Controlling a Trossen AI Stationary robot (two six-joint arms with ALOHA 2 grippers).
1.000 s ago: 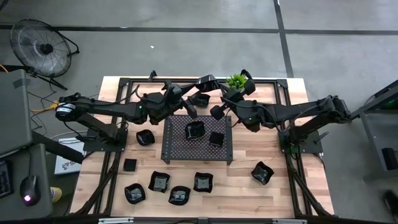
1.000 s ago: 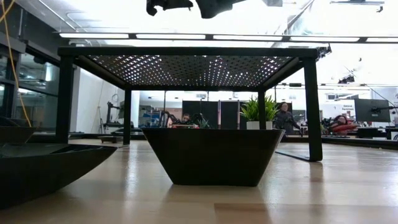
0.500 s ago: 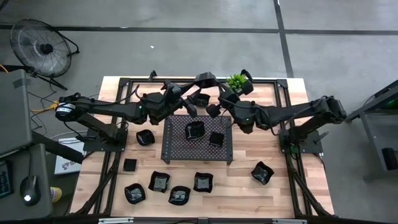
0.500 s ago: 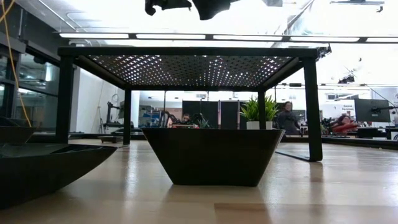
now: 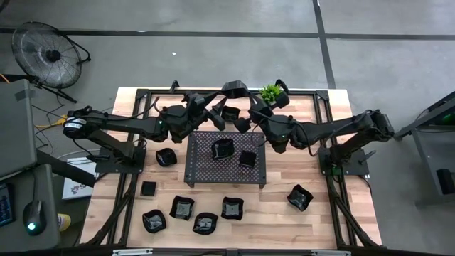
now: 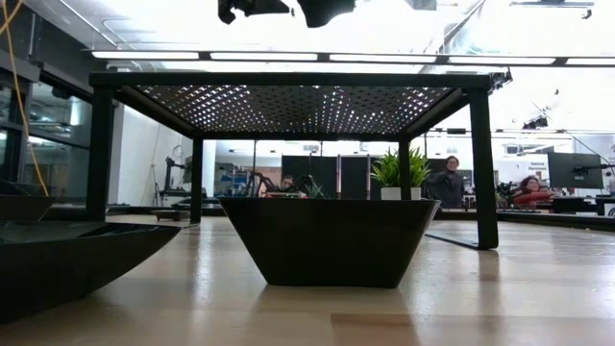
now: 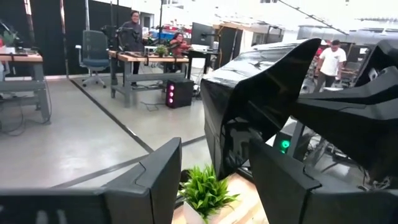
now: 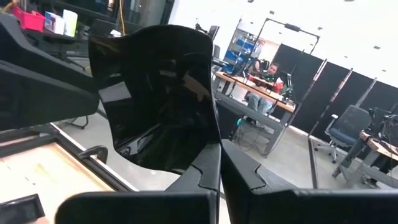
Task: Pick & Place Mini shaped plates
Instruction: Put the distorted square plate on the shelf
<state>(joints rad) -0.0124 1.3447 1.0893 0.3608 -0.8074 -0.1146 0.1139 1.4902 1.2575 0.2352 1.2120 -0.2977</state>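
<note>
Bench (image 5: 306,167) carried the tray (image 5: 226,158) at frame center, two plates on it. Right claw (image 8: 219,177), upper center, pinched a glossy plate (image 8: 158,102) aloft. Left claw (image 7: 214,177) stood spread around that plate's (image 7: 249,106) other edge.

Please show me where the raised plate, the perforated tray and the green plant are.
raised plate (image 8: 155,99): right wrist view, on its glossy middle.
perforated tray (image 5: 206,171): high view, on a bare part of its top.
green plant (image 7: 202,191): left wrist view, on its leaves.
</note>
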